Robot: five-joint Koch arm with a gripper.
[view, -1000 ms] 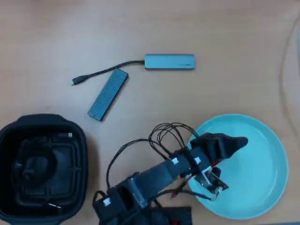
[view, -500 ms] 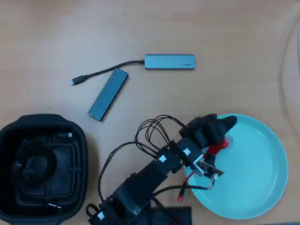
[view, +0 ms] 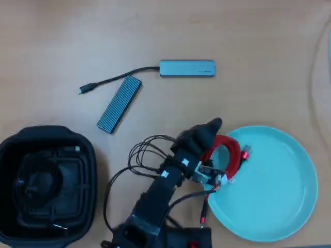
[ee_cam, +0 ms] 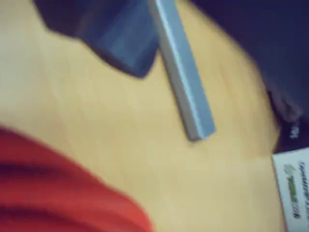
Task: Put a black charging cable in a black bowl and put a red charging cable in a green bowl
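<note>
In the overhead view the red charging cable (view: 226, 153) lies as a coil across the left rim of the green bowl (view: 279, 206). One red plug (view: 246, 152) rests inside the bowl, and a loose end (view: 202, 219) trails outside on the table. My gripper (view: 213, 125) sits just left of the coil, pointing up-right, with its jaws stacked from above. The wrist view is blurred and shows a red mass (ee_cam: 58, 188) low left. The black bowl (view: 10, 155) stands at the lower left. A dark round coil, seemingly the black charging cable (view: 37, 180), lies inside it.
A grey hub (view: 187, 68) (ee_cam: 186, 82) with its black lead (view: 116, 78) lies at the upper middle of the table. A ribbed blue-grey bar (view: 119, 104) lies beside it. The arm's own black wires (view: 145, 155) loop out to its left.
The gripper has swung left and up, from over the green bowl's inside to its left rim. The red coil, mostly hidden under the gripper before, now shows across the rim.
</note>
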